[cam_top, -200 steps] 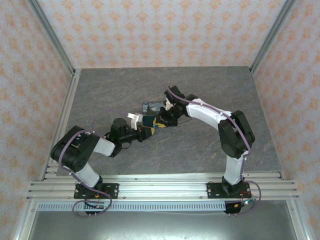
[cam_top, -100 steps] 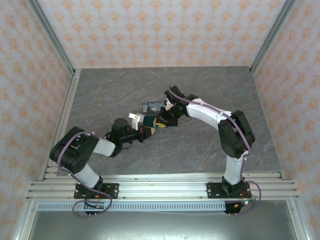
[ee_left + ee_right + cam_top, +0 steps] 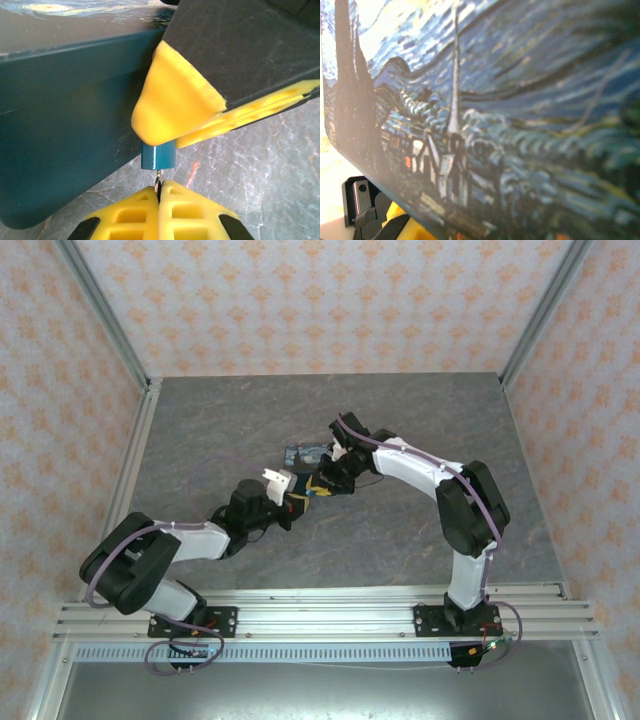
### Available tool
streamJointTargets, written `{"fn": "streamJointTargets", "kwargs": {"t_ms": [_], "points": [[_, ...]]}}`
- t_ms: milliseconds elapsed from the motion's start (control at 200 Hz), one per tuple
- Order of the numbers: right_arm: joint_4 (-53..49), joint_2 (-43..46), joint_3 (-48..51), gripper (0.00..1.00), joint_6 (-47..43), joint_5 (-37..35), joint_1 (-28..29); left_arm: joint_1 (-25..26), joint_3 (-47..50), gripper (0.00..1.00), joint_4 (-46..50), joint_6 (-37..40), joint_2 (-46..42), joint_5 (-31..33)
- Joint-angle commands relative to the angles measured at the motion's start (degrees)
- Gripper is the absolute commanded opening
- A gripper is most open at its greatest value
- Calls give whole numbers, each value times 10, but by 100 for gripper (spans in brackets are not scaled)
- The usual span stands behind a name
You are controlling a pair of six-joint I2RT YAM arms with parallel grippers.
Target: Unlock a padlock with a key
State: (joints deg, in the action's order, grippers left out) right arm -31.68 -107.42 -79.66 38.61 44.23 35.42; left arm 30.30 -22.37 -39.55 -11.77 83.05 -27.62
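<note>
We see the left gripper clenched, tips pressed together on a thin silvery key. The padlock sits at 12 o'clock just off those tips, against the dark tin wall and tucked under a yellow finger of the right gripper. We see the right gripper closed on something. From above, the right gripper is at 1 o'clock of the left, near the centre of the table.

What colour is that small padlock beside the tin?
Teal-blue. The padlock shows best in the left wrist view, just above the left hand.
</note>
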Motion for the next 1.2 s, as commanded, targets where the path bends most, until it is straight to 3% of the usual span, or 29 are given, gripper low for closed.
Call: {"fn": "streamJointTargets", "kwargs": {"t_ms": [0, 495, 751, 946, 1196], "points": [[43, 8, 0, 0, 16, 13, 3, 33, -8, 0, 19, 64, -26, 48], [51, 6, 16, 0, 30, 21, 4, 150, -45, 0, 97, 194, -35, 236], [48, -2, 28, 0, 38, 9, 3, 204, -43, 0, 92, 236, -29, 338], [74, -13, 51, 4, 55, 5, 4, 204, -23, 0, 22, 188, 31, 323], [91, -21, 78, 0, 54, -4, 10, 196, 6, 0, -106, 95, 106, 307]]}}
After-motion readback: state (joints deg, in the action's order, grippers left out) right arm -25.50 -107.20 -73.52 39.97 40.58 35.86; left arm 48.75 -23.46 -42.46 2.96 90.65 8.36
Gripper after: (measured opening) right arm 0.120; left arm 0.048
